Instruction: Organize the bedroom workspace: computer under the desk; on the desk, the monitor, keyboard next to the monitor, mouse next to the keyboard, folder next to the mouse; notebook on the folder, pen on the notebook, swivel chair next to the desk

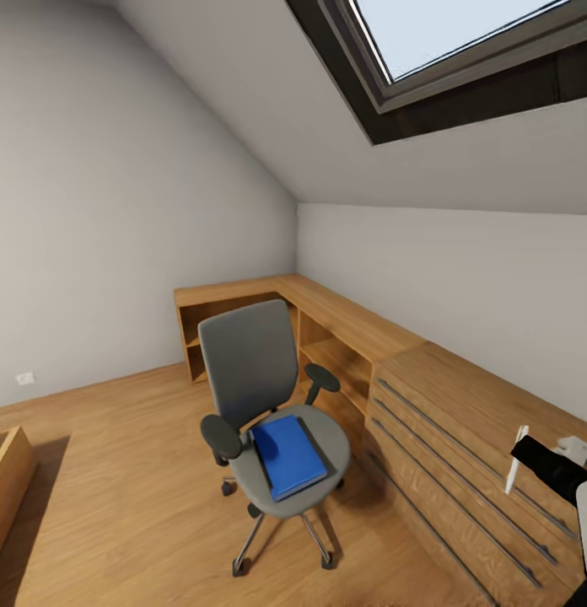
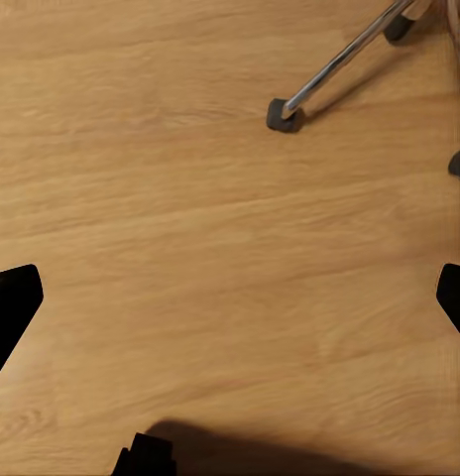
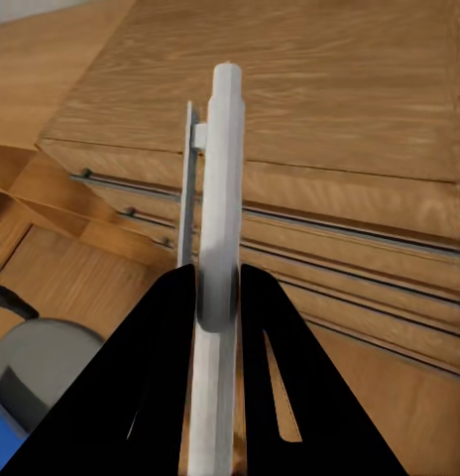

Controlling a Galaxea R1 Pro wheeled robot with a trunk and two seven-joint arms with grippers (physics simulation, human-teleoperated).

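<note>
In the bedroom, under the sloped ceiling:
Right hand (image 3: 218, 297): clamped on the pen (image 3: 220, 188), fingers pinching its lower half, the free end pointing out toward the low wooden cabinets (image 1: 462, 421).
Left hand (image 2: 230, 297): fingers spread apart, gripping nothing, facing the plank floor (image 2: 190, 198) near a castor (image 2: 282, 115) of the swivel chair (image 1: 247, 362).
Folder (image 1: 287, 455): lay flat on the chair's grey seat, not yet moved.
Step, as I judged it: carrying the pen while the folder waited.
Doing it well: probably keep the pinch firm and the pen clear of the cabinets; the free left hand seemed best placed to lift the folder by an overhanging edge.
</note>
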